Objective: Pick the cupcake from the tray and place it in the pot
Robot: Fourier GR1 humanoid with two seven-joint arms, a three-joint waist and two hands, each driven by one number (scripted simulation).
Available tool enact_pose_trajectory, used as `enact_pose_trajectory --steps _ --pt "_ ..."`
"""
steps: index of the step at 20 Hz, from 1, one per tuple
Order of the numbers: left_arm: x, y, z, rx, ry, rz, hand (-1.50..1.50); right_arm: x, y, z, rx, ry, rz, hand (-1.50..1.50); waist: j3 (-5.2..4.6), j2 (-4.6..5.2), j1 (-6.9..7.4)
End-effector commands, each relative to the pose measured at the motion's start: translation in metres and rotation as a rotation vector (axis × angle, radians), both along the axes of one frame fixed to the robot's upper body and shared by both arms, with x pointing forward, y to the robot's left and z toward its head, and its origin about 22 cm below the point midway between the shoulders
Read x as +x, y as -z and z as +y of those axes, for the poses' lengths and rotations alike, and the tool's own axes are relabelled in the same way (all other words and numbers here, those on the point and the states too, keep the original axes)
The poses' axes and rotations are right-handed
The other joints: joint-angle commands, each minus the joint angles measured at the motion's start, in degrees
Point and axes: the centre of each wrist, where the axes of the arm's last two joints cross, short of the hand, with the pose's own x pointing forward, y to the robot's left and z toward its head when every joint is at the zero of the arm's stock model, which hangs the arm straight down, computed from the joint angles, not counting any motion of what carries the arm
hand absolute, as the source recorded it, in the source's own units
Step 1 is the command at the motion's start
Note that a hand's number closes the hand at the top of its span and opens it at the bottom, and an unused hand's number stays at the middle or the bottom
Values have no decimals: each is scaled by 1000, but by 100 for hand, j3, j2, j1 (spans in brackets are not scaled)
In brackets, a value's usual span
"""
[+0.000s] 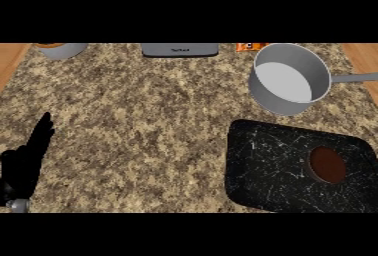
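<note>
The left hand [26,160] rested at the lower left edge, its fingers straight, together and pointing up, holding nothing. Well to its right, the cupcake [327,165] sat on the black tray [266,165], toward the tray's right side. Just beyond the tray stood the grey pot [289,80], its handle pointing right.

A single head view looks steeply down on the bench [148,125] from the robot's side. It frames the ground from the pot [289,79] at the far edge to the tray [273,165] nearest the lower edge.
</note>
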Motion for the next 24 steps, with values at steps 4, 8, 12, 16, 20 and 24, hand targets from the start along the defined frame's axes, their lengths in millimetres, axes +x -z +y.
enact_pose_trajectory --steps 4,8,12,16,20,24 --pt "3 1 -4 8 22 -7 0 24 -47 9 -142 -63 207 -150 -7 25 151" --pt "9 -1 -14 0 29 -9 0 50 -83 40 -228 -113 342 -150 -12 32 206" --pt "9 6 -5 9 43 -16 0 56 -71 68 -371 -151 550 -150 -17 48 258" --pt "17 -16 -3 1 48 0 0 67 -74 88 -429 -195 744 -150 -10 35 265" --pt "3 2 1 -9 34 -13 0 84 -70 100 -424 -219 826 -150 -5 25 195" --pt "5 19 -18 1 49 10 0 110 -63 123 -417 -258 862 -150 -3 32 188"
